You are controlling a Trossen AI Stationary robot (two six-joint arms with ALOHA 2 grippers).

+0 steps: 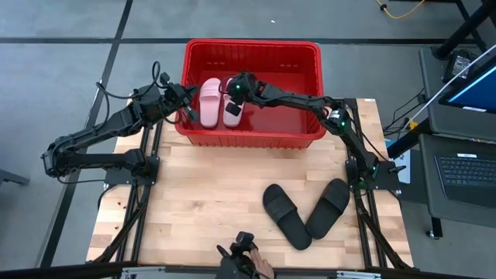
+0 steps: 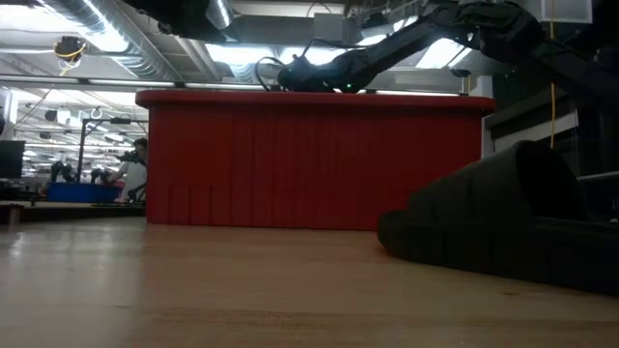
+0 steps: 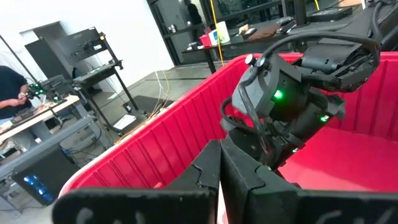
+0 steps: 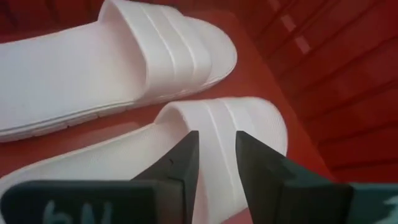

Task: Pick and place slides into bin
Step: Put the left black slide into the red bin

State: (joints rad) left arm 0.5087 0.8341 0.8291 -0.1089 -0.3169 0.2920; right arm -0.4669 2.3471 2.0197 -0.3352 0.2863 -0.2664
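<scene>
In the bin's left end: two pale pink slides [image 1: 211, 101] lay side by side on the floor of the red bin [image 1: 252, 48], strap ends toward the far wall.
On the table: two black slides [image 1: 285, 215] sat near the right front, crossed in a V, heels touching, not yet moved.
Right gripper [image 4: 214, 149]: over the second pink slide [image 4: 230, 127] inside the bin, fingers parted with the strap showing in the gap, not clamped on it. Looked like a release.
Left gripper [image 3: 219, 163]: at the bin's left rim, fingers closed on nothing.
Handling, my read: foam-like, light, slightly squashy, matte so not slippery, not fragile.
Grip point: pinch the broad strap across its width, or one side edge of the sole.
Progress: half done, black pair left.
</scene>
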